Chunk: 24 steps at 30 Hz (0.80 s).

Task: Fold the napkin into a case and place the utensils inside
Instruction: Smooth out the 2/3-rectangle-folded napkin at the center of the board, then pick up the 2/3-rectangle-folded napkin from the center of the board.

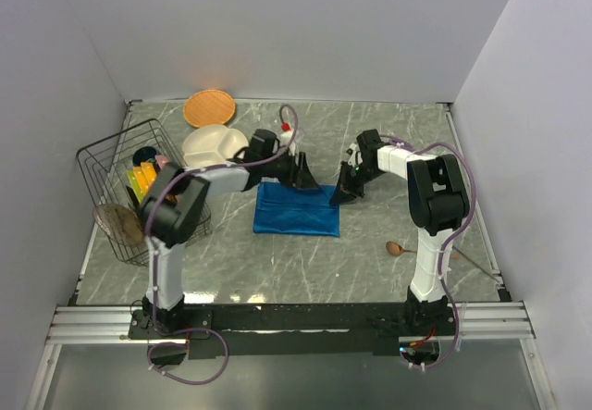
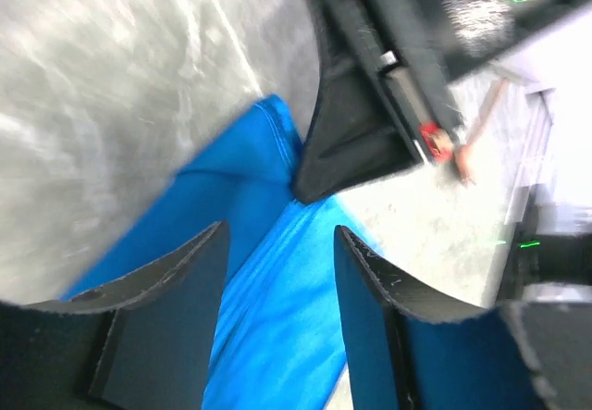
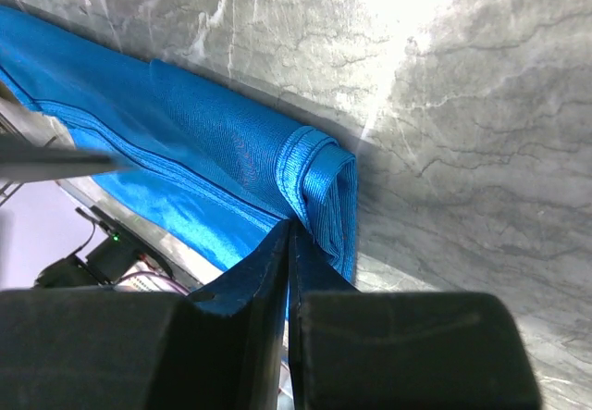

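Observation:
The napkin (image 1: 298, 209) lies folded as a bright blue rectangle in the middle of the table. My left gripper (image 1: 303, 177) hovers at its far edge. In the left wrist view its fingers (image 2: 279, 229) stand open, with only blue cloth (image 2: 277, 317) below them. My right gripper (image 1: 344, 190) is at the napkin's far right corner. In the right wrist view its jaws (image 3: 289, 225) are pressed together on the hem of the layered corner (image 3: 314, 179). A brown wooden spoon (image 1: 396, 248) lies on the table by the right arm's base, apart from the napkin.
A black wire basket (image 1: 120, 165) with coloured plates stands at the left, a brownish plate (image 1: 118, 223) leaning at its front. A white divided plate (image 1: 211, 143) and an orange plate (image 1: 208, 107) lie behind the left arm. Walls enclose the table.

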Available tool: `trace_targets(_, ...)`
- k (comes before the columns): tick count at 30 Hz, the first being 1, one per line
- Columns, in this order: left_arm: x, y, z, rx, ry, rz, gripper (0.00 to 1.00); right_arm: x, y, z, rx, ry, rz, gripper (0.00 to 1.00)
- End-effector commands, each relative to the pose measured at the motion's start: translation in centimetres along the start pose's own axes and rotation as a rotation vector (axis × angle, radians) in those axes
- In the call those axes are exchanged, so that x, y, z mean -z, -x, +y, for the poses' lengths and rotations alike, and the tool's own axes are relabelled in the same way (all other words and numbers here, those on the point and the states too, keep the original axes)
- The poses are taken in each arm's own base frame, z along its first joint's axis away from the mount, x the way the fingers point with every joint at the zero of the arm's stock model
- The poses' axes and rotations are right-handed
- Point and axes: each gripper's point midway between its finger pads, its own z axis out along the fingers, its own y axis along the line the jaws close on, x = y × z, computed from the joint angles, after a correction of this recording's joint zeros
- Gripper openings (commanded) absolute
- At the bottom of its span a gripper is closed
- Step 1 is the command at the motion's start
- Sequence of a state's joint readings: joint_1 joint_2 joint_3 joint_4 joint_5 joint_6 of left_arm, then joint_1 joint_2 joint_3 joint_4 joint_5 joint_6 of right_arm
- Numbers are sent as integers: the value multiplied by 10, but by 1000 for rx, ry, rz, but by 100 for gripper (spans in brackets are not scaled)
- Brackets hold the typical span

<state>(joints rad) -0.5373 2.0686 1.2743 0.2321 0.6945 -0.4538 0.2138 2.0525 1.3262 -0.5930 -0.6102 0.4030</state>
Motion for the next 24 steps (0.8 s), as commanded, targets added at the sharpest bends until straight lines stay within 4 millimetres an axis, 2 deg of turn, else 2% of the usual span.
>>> trace_targets(1,59,37,-20,-509,121,-65,55,-15,-7,-50,-2,-211,13,10)
trace_targets(2,65,29,-14,-665,148,-28,55,-15,-5,-49,-1,-207,12,10)
trace_targets(3,71,19,-26,-749,155,2,55,-15,-5,-48,-1,-204,10,10)
trace_targets(4,75,-6,-14,-791,193,58,55,-15,-4,-47,0,-204,9,9)
trace_targets(5,79,-14,-14,-897,196,81,54,-15,-2,-46,4,-203,4,10)
trace_targets(6,81,-19,-31,-973,178,75,53,-14,-1,-46,2,-202,2,10)
trace_targets(7,82,-37,-25,-1016,197,108,51,-15,-1,-46,2,-202,2,10)
trace_targets(8,82,-42,-29,-1083,198,115,50,-15,0,-46,1,-201,2,9)
trace_targets(9,78,-49,-44,-1137,177,109,49,-16,-2,-46,-2,-200,8,9)
trace_targets(10,76,-60,-43,-1169,175,119,47,-16,-2,-46,-6,-198,10,9)
trace_targets(11,75,-62,-43,-1213,198,121,46,-16,-2,-46,-9,-200,12,9)
trace_targets(12,69,-72,-52,-1248,177,123,45,-17,-3,-46,-9,-200,15,9)
trace_targets(16,55,-100,-51,-1324,167,169,45,-16,0,-48,3,-210,16,9)
trace_targets(24,32,-121,-39,-1383,177,214,45,-15,-1,-53,19,-232,36,9)
